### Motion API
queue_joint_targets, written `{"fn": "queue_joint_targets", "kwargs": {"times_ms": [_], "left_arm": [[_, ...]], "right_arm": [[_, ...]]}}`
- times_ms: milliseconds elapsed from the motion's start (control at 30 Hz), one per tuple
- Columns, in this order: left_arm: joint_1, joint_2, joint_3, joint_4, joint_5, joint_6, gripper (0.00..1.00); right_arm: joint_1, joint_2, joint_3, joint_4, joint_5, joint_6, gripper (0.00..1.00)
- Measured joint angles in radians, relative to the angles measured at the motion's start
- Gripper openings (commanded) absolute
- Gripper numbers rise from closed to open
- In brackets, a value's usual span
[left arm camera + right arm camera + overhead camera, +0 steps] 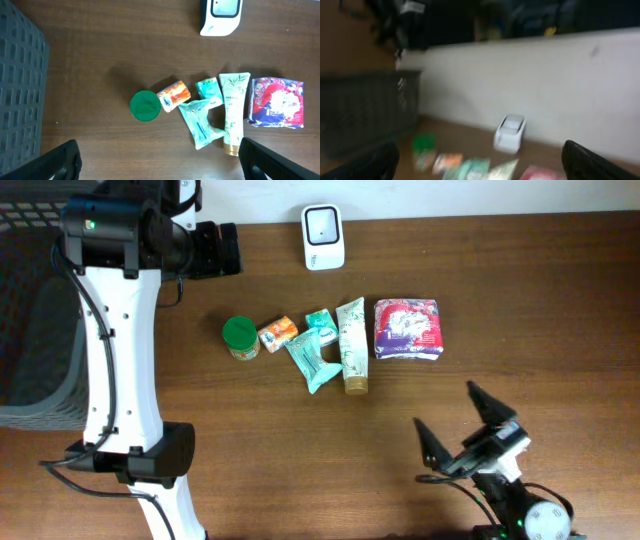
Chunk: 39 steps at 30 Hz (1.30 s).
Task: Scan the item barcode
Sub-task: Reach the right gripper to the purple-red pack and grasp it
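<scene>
Judging by layout, nothing scanned yet: left gripper (160, 162) & right gripper (455, 425) both spread wide, empty, well apart from items (312, 365). Clustered mid-table, jar (240, 336) to pack (407, 328), near scanner (323, 237) at back edge. Left to do: pick one, show barcode to scanner.

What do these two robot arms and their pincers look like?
The left arm is a long white tube with small dark holes, black drum-shaped joints, a black cable alongside and a green light on one joint. The visible end of the right arm is black with a white wrist piece and a green light. The left gripper and right gripper have black, pointed fingers.
</scene>
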Motion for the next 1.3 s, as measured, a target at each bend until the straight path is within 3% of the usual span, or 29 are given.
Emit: {"fn": "queue_joint_targets", "kwargs": {"times_ms": [100, 167, 200, 233, 267, 300, 367, 400, 533, 600, 633, 667, 733, 767, 800, 833, 933, 1000, 1100, 1167, 1300], "left_arm": [[0.0, 0.0, 0.0, 0.0, 0.0, 0.0, 0.99], [0.0, 0.0, 0.0, -0.003, 0.001, 0.0, 0.99], [0.0, -0.001, 0.001, 0.005, 0.003, 0.0, 0.99], [0.0, -0.001, 0.002, -0.002, 0.005, 0.001, 0.99], [0.0, -0.001, 0.002, -0.005, 0.006, 0.003, 0.99], [0.0, -0.001, 0.003, 0.0, 0.007, 0.004, 0.99], [0.0, -0.001, 0.003, 0.002, 0.007, 0.003, 0.99], [0.0, -0.001, 0.003, -0.002, 0.008, 0.004, 0.99], [0.0, -0.001, 0.003, -0.001, 0.007, 0.004, 0.99], [0.0, -0.001, 0.003, 0.0, 0.008, 0.004, 0.99], [0.0, -0.001, 0.003, 0.0, 0.008, 0.004, 0.99], [0.0, -0.001, 0.003, 0.0, 0.008, 0.004, 0.99], [0.0, -0.001, 0.003, 0.0, 0.008, 0.004, 0.99], [0.0, -0.001, 0.003, 0.0, 0.008, 0.004, 0.99], [0.0, -0.001, 0.003, 0.0, 0.008, 0.004, 0.99], [0.0, -0.001, 0.003, 0.0, 0.007, 0.004, 0.99], [0.0, -0.001, 0.003, 0.0, 0.007, 0.004, 0.99], [0.0, -0.001, 0.003, 0.001, 0.008, 0.004, 0.99], [0.0, -0.001, 0.003, 0.0, 0.007, 0.004, 0.99], [0.0, -0.001, 0.003, 0.0, 0.007, 0.004, 0.99], [0.0, -0.001, 0.003, 0.0, 0.008, 0.004, 0.99]], "right_arm": [[0.0, 0.108, 0.143, -0.066, 0.153, -0.045, 0.99], [0.0, 0.309, 0.357, -0.262, 0.198, -0.116, 0.98], [0.0, 0.468, 0.519, -0.448, 0.206, -0.147, 0.99], [0.0, 0.738, 0.817, -0.776, 0.217, -0.178, 0.98], [0.0, 0.853, 0.913, -0.825, 0.22, -0.187, 0.99], [0.0, 1.053, 1.131, -1.057, 0.22, -0.192, 0.99], [0.0, 1.271, 1.344, -1.239, 0.215, -0.19, 0.99], [0.0, 1.431, 1.442, -1.286, 0.216, -0.188, 0.99], [-0.084, 1.788, 1.486, -1.247, 0.187, -0.085, 0.99], [-0.177, 1.958, 1.486, -1.229, 0.03, -0.138, 1.0], [-0.225, 2.062, 1.485, -1.223, -0.113, -0.204, 0.94], [-0.244, 2.1, 1.485, -1.221, -0.178, -0.234, 0.91], [-0.25, 2.166, 1.486, -1.197, -0.31, -0.278, 0.66], [-0.244, 2.174, 1.486, -1.178, -0.328, -0.291, 0.33], [-0.233, 2.182, 1.486, -1.17, -0.337, -0.294, 0.11], [-0.221, 2.185, 1.486, -1.164, -0.341, -0.3, 0.04], [-0.193, 2.185, 1.493, -1.212, -0.343, -0.293, 0.04], [-0.187, 2.163, 1.583, -1.383, -0.182, -0.274, 0.04], [-0.138, 2.021, 1.794, -1.627, 0.369, -0.047, 0.04], [-0.05, 1.97, 1.823, -1.74, 0.782, 0.166, 0.04], [0.043, 2.023, 1.737, -1.728, 1.07, 0.334, 0.04]]}}
